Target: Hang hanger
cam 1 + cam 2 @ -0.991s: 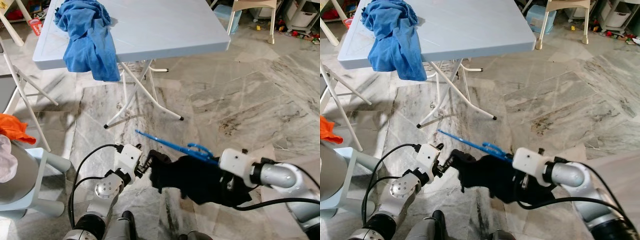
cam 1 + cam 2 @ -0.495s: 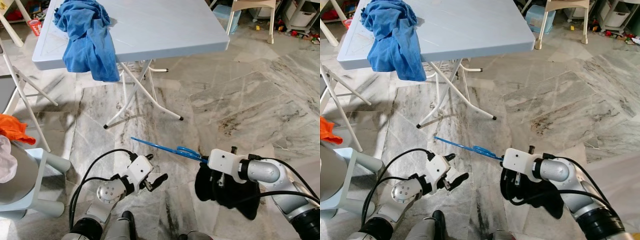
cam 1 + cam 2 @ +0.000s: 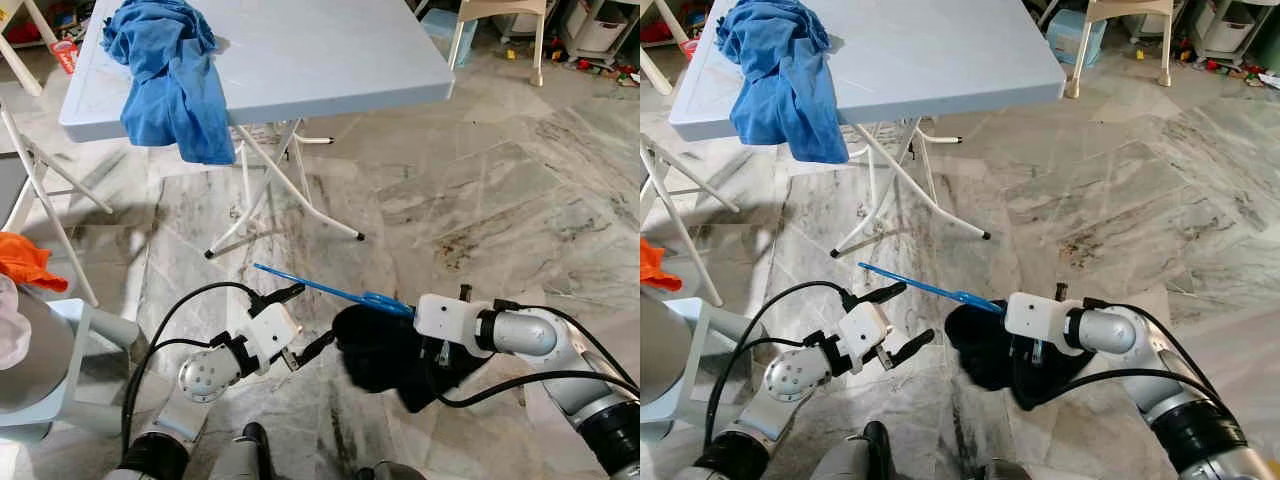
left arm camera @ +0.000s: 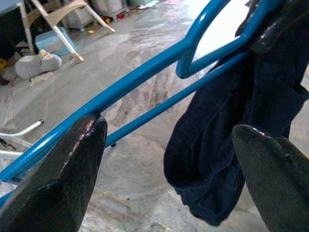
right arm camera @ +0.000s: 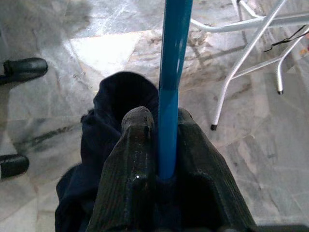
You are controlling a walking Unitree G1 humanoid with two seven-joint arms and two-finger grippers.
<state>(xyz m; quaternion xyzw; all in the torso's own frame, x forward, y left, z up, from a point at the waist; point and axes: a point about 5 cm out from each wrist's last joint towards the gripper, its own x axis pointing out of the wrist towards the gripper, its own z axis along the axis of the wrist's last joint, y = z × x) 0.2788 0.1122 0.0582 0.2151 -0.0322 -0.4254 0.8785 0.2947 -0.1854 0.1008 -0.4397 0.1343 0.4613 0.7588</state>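
- At the far left we see an orange cloth (image 3: 28, 258) lying above a pale stool (image 3: 75, 340) on the marble floor (image 3: 500, 200).
- Beyond it stands a folding counter (image 3: 300, 60) with a pale blue top and white legs. A blue towel (image 3: 165, 70) lies at its left end and hangs over the near edge.
- Our left pincer (image 3: 292, 323) is high over the floor, in front of the counter's near edge. Its two black fingers (image 4: 58, 179) are spread wide and grip nothing.
- In the left wrist view, the blue bars of the hanger pass between those spread fingers; we cannot tell whether one finger touches a bar.
- The blue hanger (image 3: 320, 289) is held in the air above the floor, between the two pincers. Its long bar points up and to the left, toward the counter's legs.
- A dark garment (image 3: 385, 350) hangs from the right part of the hanger and droops below it, just beside the left pincer's lower finger.
- Our right pincer (image 5: 159, 145) is closed tight on the hanger's blue bar, with one finger on each side of it and the dark garment bunched directly under the fingers.
- In the head views the right wrist's white housing (image 3: 448, 318) sits just right of the garment, with black cables looping below the silver arm.
- At the far right, beyond the counter, we see white chair legs (image 3: 500, 30) and some small clutter on the floor.
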